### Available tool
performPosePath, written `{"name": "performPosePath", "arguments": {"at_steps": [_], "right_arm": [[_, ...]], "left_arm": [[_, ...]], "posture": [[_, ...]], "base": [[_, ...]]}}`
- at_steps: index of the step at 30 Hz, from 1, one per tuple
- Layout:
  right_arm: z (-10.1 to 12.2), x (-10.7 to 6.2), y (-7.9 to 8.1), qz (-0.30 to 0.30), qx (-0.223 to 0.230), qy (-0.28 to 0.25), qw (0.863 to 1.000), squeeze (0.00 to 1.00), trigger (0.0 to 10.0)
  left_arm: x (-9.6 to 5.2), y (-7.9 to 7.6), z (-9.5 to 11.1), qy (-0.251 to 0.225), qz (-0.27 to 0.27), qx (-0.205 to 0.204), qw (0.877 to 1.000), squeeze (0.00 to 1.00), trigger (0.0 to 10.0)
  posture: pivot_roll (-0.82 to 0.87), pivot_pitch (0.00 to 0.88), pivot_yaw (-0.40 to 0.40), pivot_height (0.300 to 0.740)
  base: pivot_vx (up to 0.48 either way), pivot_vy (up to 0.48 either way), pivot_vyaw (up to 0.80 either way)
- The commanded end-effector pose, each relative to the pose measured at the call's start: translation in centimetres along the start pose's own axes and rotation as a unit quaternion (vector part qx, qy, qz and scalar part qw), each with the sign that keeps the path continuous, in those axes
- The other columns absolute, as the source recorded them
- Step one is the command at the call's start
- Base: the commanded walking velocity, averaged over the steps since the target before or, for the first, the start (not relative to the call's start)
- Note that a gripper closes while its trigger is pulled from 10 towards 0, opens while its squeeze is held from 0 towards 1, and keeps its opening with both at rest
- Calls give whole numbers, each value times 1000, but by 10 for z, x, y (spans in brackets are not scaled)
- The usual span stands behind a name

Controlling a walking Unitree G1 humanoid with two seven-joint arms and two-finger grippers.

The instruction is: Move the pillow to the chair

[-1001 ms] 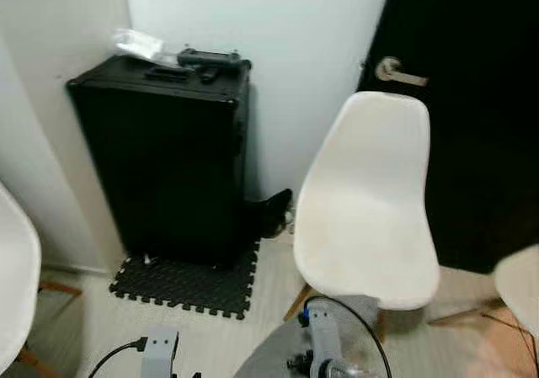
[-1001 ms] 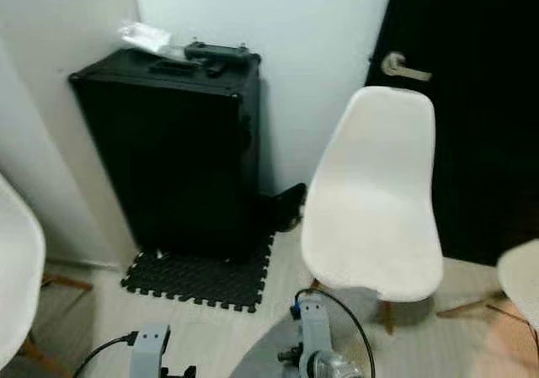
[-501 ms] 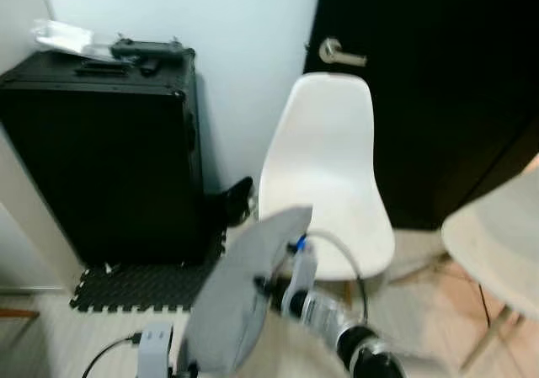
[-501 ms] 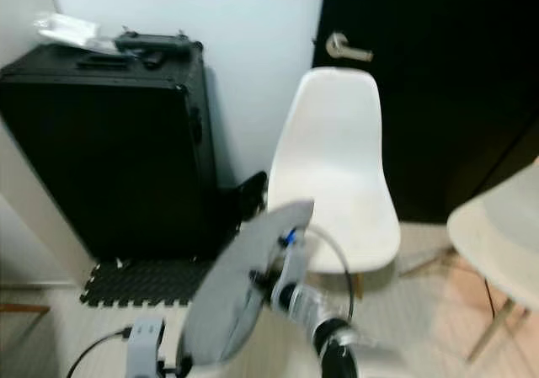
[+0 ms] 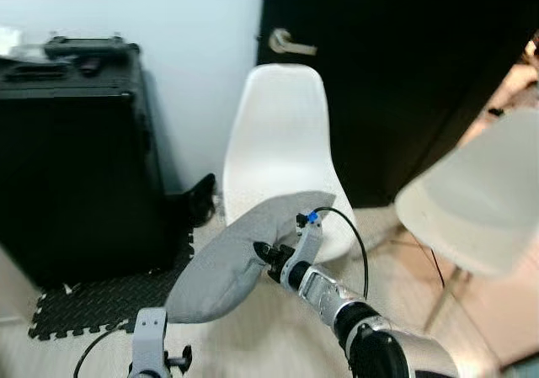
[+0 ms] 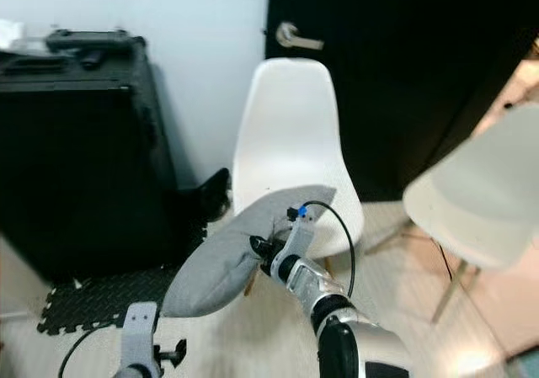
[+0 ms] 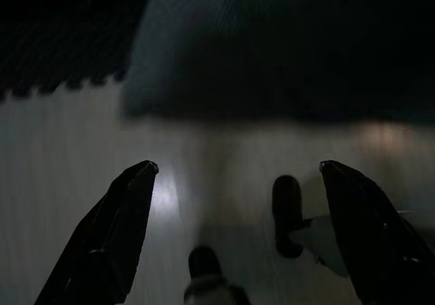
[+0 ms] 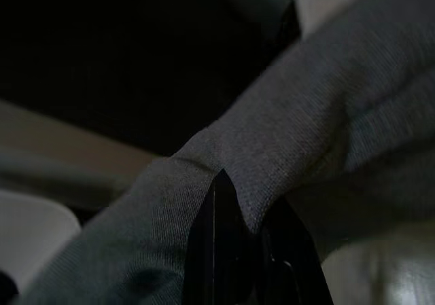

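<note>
1. Grey woven fabric is bunching between the pinched fingers of the right hand (image 5: 263, 252), which is grasping the soft grey fabric pillow (image 5: 236, 260) along one edge and holding it in the air.
2. Just beyond that hand, the white moulded plastic chair (image 5: 278, 151) is standing against the black door (image 5: 404, 75); the pillow's far corner is overlapping the front of the seat, though I cannot tell whether it is touching.
3. Sagging away from the hand on its near side, the pillow is looking light, limp and easily squashed, so an edge pinch is probably sufficient, though a deeper fold would slip less.
4. Lower down, the left hand (image 7: 238, 244) is hanging spread and empty over the pale floor (image 7: 81, 135).
5. No brand, label or lettering is showing legibly on the pillow, the chair or the black hard case (image 5: 72, 151).
</note>
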State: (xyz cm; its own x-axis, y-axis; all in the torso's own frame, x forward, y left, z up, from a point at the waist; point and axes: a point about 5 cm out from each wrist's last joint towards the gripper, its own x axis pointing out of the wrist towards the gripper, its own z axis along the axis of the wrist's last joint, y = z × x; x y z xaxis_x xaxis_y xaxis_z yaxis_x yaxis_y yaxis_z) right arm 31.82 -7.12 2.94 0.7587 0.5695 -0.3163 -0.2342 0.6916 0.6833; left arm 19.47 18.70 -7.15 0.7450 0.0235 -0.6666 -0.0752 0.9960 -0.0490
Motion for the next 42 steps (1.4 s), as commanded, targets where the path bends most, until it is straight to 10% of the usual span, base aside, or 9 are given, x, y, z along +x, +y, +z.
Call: {"name": "performPosePath", "arguments": {"at_steps": [1,16,42], "right_arm": [[6,1,4,13,8,-24,1000,0,10000],[9,3,4,-6,1,-33,999,0,10000],[14,3,4,-8,7,-47,999,0,10000]], "left_arm": [[-1,0,-2,-2,3,2,1000,0,10000],[5,5,30,-76,10,8,997,0,10000],[6,-7,29,-80,-7,9,997,0,10000]], "posture": [[102,24,-86,740],[117,22,-90,740],[114,40,-91,740]], "base": [[0,0,-631],[129,0,-130],[336,0,-487]]}}
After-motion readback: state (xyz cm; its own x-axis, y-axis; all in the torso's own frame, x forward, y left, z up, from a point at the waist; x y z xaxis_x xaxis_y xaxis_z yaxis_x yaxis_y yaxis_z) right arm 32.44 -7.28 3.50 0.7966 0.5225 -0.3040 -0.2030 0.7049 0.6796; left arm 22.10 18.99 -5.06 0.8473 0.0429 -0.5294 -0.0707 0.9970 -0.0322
